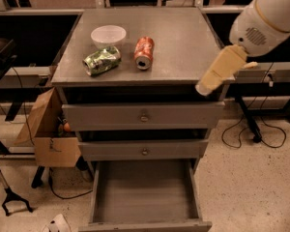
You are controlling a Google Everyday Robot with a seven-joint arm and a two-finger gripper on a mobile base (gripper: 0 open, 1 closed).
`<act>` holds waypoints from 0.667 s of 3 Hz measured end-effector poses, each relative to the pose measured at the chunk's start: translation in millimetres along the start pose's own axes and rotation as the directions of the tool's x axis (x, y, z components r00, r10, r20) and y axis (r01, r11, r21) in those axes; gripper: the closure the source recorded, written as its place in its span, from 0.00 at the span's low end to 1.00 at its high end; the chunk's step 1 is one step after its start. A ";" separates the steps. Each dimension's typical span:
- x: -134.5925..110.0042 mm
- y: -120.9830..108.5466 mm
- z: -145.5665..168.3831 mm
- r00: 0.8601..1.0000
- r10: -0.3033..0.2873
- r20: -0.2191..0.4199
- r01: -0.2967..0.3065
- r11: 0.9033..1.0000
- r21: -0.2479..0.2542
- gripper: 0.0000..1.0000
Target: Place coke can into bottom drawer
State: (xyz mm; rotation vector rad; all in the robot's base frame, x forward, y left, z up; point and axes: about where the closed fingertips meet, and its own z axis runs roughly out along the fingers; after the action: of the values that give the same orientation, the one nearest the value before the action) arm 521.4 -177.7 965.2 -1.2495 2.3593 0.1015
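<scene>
The coke can point(144, 52) lies on its side on the grey cabinet top point(183, 42), left of centre, its silver end facing the front. The bottom drawer point(144, 193) is pulled out below the two knobbed drawers, and its flat grey floor is bare. My gripper point(216, 74), tan and hanging from the white arm point(268, 18), sits over the cabinet's front right corner, well to the right of the can and not touching it. It holds nothing that I can see.
A dented green and silver can point(102, 60) lies left of the coke can, with a white bowl point(108, 35) behind it. A cardboard box point(50, 137) stands at the cabinet's left. Cables point(251, 134) lie on the floor at right.
</scene>
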 end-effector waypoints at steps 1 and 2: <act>-60.7 -19.4 30.5 0.987 0.126 0.099 -0.128 0.992 0.010 0.00; -147.4 -44.5 62.1 0.965 0.192 0.180 -0.200 0.979 0.028 0.00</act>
State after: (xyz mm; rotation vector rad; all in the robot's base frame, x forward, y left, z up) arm 650.1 -73.9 980.6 -0.9418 2.3106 0.2109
